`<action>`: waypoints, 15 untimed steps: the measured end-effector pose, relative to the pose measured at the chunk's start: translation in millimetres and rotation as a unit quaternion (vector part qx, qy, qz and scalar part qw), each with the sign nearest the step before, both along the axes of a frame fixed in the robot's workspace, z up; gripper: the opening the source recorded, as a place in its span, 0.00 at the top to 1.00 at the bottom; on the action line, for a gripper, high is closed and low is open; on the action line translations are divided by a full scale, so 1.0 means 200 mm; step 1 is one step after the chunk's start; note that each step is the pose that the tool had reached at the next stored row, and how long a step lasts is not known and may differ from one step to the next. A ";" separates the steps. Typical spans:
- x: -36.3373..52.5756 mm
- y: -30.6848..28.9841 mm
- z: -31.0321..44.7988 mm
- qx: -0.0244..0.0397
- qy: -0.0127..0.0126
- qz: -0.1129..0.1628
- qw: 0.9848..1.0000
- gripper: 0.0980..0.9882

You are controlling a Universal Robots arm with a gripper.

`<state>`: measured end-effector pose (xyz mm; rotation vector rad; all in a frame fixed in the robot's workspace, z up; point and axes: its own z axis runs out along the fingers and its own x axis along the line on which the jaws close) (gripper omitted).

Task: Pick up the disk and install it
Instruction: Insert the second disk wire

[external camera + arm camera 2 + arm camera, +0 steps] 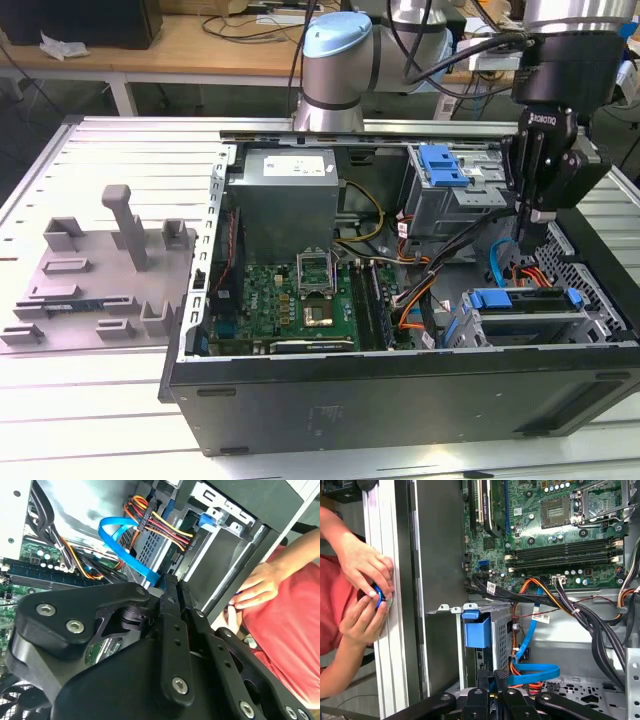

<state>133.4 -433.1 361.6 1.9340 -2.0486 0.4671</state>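
Slotted aluminium table [110,140] carries an open computer case [400,400], lying on its side with the motherboard [300,300] facing up. The arm's gripper [528,228] hangs over the case's end at the exterior view's right, above the tangle of cables [440,270] and the flat blue data cable [535,672]. In both wrist views its jaws stand nearly closed with the blue cable caught between them.

The disk [525,299] lies in the drive cage at the near corner of the case, on the exterior view's right. Its blue carrier frame shows along the top edge, and its long axis runs from the exterior view's left to right, roughly parallel to the case's near wall. From the jaws it lies below and towards the near side, close but apart. In the first wrist view the blue end of the carrier [477,630] sits in the cage just beyond the fingertips [501,676], so the closed jaws point down beside the cage, not onto the frame. Judging by how it sits, the disk looks lodged in its bay; whether it is fully home I cannot tell.

A person's hands [365,580] rest at the table's edge outside the case wall, holding a small blue object, well apart from the jaws.
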 end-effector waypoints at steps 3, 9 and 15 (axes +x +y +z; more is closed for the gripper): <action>0.002 -0.034 0.000 0.017 0.000 -0.001 1.000 0.93; 0.021 -0.090 0.000 0.048 0.000 -0.001 0.999 0.93; 0.037 -0.351 -0.013 0.127 0.000 -0.001 0.992 0.93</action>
